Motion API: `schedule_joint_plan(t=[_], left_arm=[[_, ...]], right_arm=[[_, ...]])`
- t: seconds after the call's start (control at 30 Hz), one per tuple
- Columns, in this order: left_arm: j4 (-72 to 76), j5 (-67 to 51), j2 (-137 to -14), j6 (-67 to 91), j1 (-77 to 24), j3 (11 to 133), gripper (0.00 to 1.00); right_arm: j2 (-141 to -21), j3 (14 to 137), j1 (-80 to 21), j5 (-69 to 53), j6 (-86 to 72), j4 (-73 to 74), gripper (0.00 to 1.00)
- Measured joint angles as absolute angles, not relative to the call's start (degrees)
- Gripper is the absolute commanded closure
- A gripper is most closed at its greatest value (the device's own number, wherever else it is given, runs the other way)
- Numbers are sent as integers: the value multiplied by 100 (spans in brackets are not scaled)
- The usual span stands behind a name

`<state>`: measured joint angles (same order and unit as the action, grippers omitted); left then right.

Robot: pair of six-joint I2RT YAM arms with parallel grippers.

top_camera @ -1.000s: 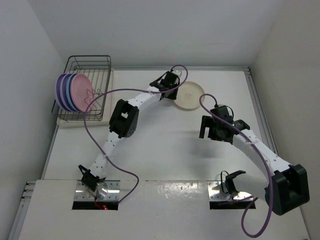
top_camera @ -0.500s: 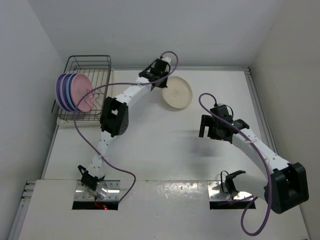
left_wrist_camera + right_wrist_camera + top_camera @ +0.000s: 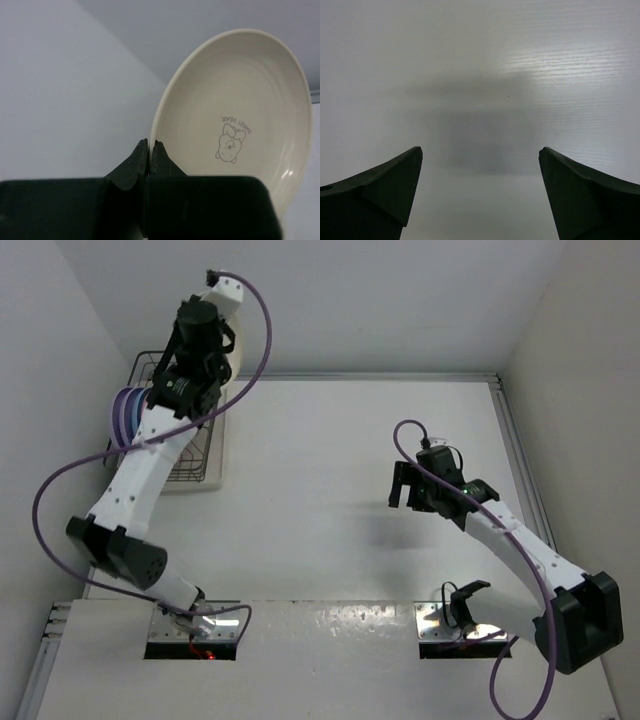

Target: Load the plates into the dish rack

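Left wrist view: left gripper [image 3: 150, 146] pinched tight on cream plate [image 3: 235, 115] rim, up above dish rack [image 3: 192, 462]. Right gripper [image 3: 480, 150] spread wide, empty, over table [image 3: 480, 60].

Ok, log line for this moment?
left gripper shut on cream plate, raised by dish rack | right gripper open, empty, above table | racked plates standing in rack

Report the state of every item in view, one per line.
cream plate, held on edge by its rim.
left claw, shut on the cream plate.
right claw, open, empty.
purple plates, standing upright in the dish rack.
dish rack, partly loaded, mostly hidden.
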<state>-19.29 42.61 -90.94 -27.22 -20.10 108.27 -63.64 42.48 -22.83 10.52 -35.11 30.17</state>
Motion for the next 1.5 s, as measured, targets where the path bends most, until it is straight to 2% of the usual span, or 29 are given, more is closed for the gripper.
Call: schedule_joint_plan(t=[0.17, 0.3, 0.5, 0.7, 1.03, 1.5], left_arm=[[-792, 5454, -8213, -4064, -1822, 8901, 100], [-727, 5791, -8200, -4390, -1605, 8167, 100], [-499, 5830, -7940, -4491, -1341, 7592, 100], [379, 5780, -7693, -4823, -1118, 6836, 100], [1675, 5297, -7797, -5218, -836, 6016, 100], [2521, 4875, -8427, -5262, -812, 5511, 100]], right_arm=[[-6335, 4248, -2585, 1076, -3590, 2864, 0], [-6316, 4248, -2853, 1212, -3623, 2851, 0], [-6007, 4187, -3170, 1514, -3745, 2753, 0], [-5651, 3929, -3214, 1717, -3872, 2663, 0], [-5295, 3675, -3214, 1916, -3940, 2711, 0], [-5216, 3675, -3214, 1925, -4036, 2738, 0]])
